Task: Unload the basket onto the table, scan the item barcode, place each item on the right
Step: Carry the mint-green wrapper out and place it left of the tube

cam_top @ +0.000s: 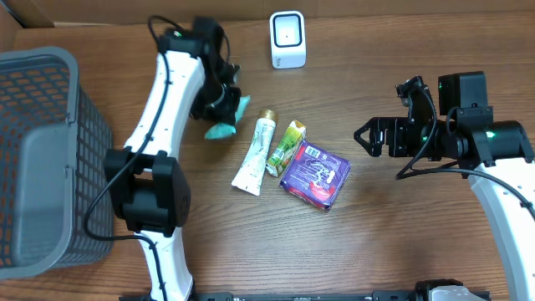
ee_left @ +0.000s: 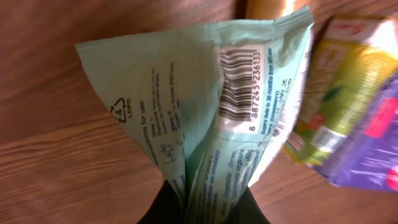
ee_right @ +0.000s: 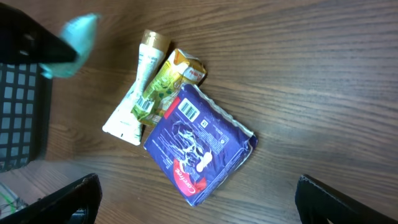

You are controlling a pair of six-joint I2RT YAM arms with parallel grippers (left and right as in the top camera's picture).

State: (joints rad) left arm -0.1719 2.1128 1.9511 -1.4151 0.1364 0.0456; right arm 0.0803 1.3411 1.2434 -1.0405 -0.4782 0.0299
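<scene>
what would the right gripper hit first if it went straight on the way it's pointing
Most likely the purple packet, which sits straight ahead of the open right gripper, though depth is unclear.

The table [cam_top: 376, 242] is brown wood with a visible grain and a soft sheen. The mint pouch [ee_left: 186, 93] is thin, creased plastic film, lightly glossy. At four o'clock from it, the purple packet [cam_top: 315, 173] is shinier film and the tube [cam_top: 253, 159] is smooth white plastic with a metallic gold cap. At the table's nine o'clock edge, the basket [cam_top: 46, 92] is matt grey plastic mesh.

Tube [cam_top: 255, 155], carton [cam_top: 285, 148], purple pack [cam_top: 315, 174] on table [cam_top: 401, 238]
</scene>
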